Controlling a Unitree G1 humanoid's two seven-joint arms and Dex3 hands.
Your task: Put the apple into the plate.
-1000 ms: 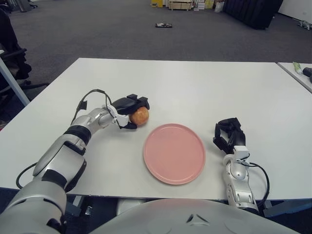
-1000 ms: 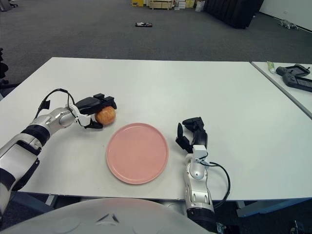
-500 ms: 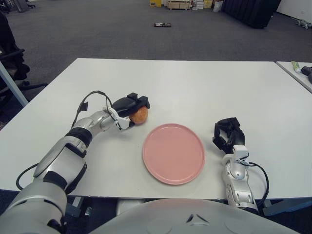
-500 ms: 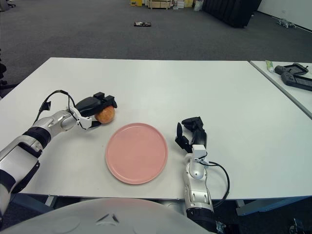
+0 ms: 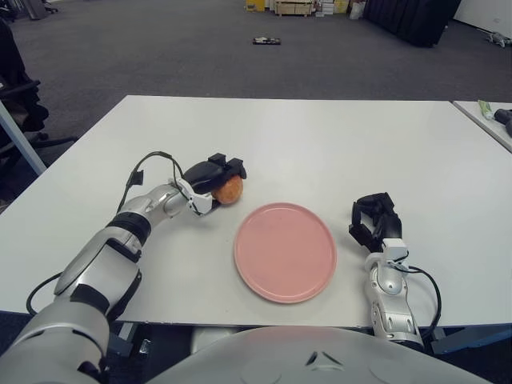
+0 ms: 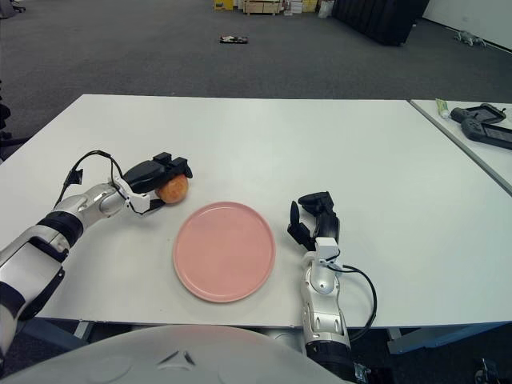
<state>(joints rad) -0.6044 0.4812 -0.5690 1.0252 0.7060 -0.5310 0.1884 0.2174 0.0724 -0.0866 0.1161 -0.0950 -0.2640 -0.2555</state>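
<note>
One pink plate (image 5: 285,251) lies bare on the bench (image 5: 336,144), the apple (image 5: 229,190) just beyond its far-left rim in the left hand (image 5: 210,180), fingers clenched around it, while the right hand (image 5: 374,223) shows right of the plate, fingers curled on nothing.

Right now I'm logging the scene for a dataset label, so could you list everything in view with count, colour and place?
apple: one, orange-red, on the table just beyond the plate's far-left edge, under the left hand's fingers.
plate: one, pink, empty, near the table's front edge, centre.
table: one, white, carrying everything above.
second table: one, white, at the right edge, with dark devices and a small green-tipped tube on it.
left hand: one, black, closed over the apple from above.
right hand: one, black, idle, to the right of the plate.
</note>
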